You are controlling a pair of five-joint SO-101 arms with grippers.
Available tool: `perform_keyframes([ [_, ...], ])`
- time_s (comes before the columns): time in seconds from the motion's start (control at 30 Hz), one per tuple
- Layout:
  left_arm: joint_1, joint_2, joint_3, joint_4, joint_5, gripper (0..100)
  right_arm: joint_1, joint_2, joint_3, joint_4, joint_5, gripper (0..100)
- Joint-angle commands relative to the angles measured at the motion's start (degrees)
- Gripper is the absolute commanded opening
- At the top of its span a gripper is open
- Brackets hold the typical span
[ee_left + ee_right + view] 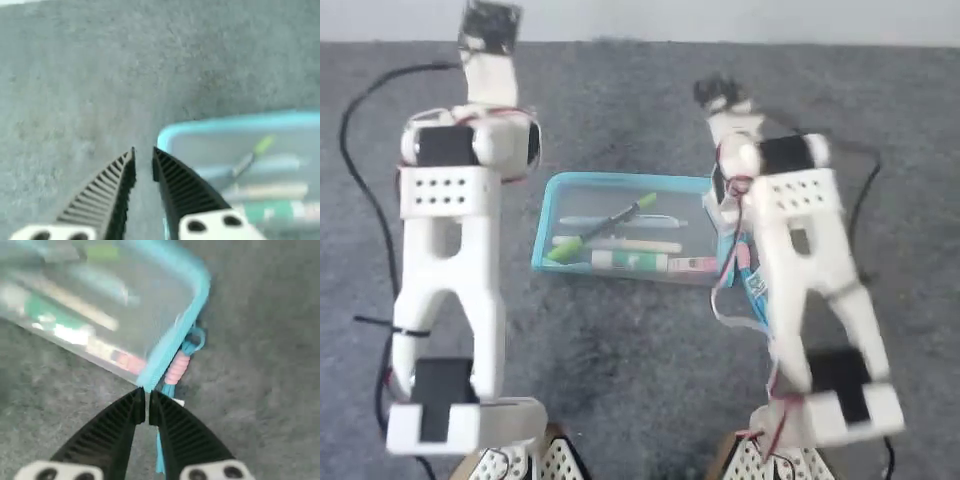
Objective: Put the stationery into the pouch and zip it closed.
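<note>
Flat on the grey carpet (pixel 620 340) between the two arms: a clear pouch (pixel 620 182) with blue trim, long side running left to right. Inside, a green-capped pen (pixel 610 220) slanted across a pale one, with a green-and-white stick (pixel 630 262) along the near side and a small pink piece at its right end. At the far left of the scene, beyond the pouch's far left corner and apart from it: the left gripper (pixel 488 25). From its own wrist view, left gripper (pixel 143 152) with fingers drawn to a narrow gap, only carpet showing between them, nothing held. Tips over bare carpet, the rounded corner of the pouch (pixel 225 125) just past one finger, outside the gap. At the pouch's right end: the right gripper (pixel 717 93). From its wrist view, right gripper (pixel 146 397) with fingers all but touching, a bare slit between them, nothing seen in it. Just beyond those tips, the corner of the pouch (pixel 200 285). Beside that corner, a pink zip pull (pixel 176 367) on a blue cord (pixel 192 340), outside the fingers.
</note>
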Motion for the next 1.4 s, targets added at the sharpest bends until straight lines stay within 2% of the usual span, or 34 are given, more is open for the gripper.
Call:
perform_keyframes([
  [0.0,-0.9,-5.2,8.7,2.0,1.1,9,3.7,7.7,0.4,-4.3,-2.4,13.5],
  [0.1,-2.6,-6.3,19.3,-2.3,1.2,11,5.1,14.5,-3.0,-5.1,-2.0,21.4],
  [0.23,-6.0,-11.2,32.0,-14.2,1.4,11,5.2,21.1,-7.6,-4.7,-2.6,19.3],
  [0.3,-6.9,-14.9,36.2,-17.0,1.2,11,5.4,23.6,-8.4,-5.1,-2.6,19.1],
  [0.53,-6.2,-26.5,42.9,-17.7,1.1,11,5.4,29.3,-9.3,-8.8,-5.0,19.0],
  [0.73,-6.2,-27.9,44.1,-17.8,1.1,11,2.3,31.8,-8.0,-8.7,-4.8,18.6],
  [0.8,-6.2,-27.9,44.2,-17.8,1.1,11,1.9,33.1,-7.9,-8.7,-4.9,14.4],
  [0.9,-6.2,-27.9,44.3,-17.7,1.1,11,1.9,33.5,-8.3,-8.8,-5.0,0.0],
  [0.97,-6.2,-27.9,44.3,-17.7,1.1,11,2.2,32.9,-7.8,-8.7,-4.9,1.7],
  [1.13,-6.2,-27.9,44.3,-17.7,1.1,11,7.2,26.6,-8.8,-5.1,-5.1,0.6],
  [1.27,-6.2,-28.1,44.1,-19.6,1.1,10,9.7,10.2,-9.1,-2.1,-3.7,0.6],
  [1.37,-6.2,-28.1,42.1,-19.7,0.7,10,7.5,-4.8,-9.1,0.1,0.3,0.6],
])
